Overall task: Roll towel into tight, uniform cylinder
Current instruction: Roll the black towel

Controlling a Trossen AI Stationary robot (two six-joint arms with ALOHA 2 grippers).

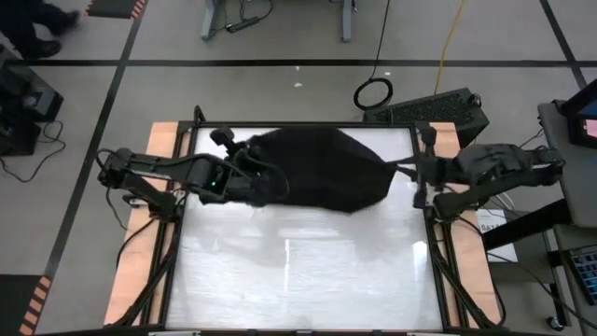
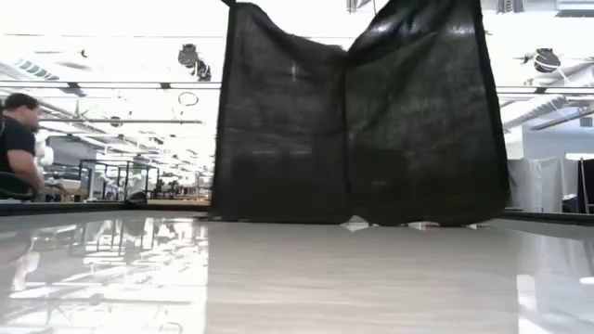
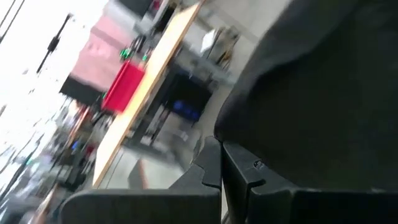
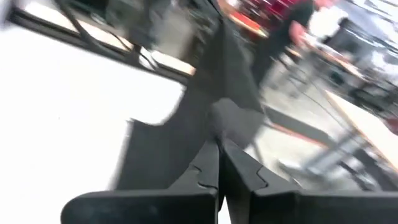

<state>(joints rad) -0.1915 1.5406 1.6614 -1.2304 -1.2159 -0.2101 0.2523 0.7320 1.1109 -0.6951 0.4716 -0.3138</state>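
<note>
A: Where does the plain black soft cloth towel (image 1: 322, 168) lie?

B: It hangs above the far half of the glossy white table (image 1: 298, 271), stretched between the two arms. In the low view the towel (image 2: 357, 121) drops as a curtain, a vertical crease down its middle, its lower edge at or just above the table surface (image 2: 297, 278).

A: How do the jaws stand?

B: The left gripper (image 1: 250, 177), at the towel's left end, is closed, pinching the cloth; its fingers (image 3: 211, 171) meet against dark fabric. The right gripper (image 1: 417, 171), at the right end near the table's edge, is likewise clamped on a pulled-out corner, fingers (image 4: 208, 165) pressed together.

A: Anything beyond the table?

B: A standing person (image 2: 17, 144) at the left of the low view.
</note>
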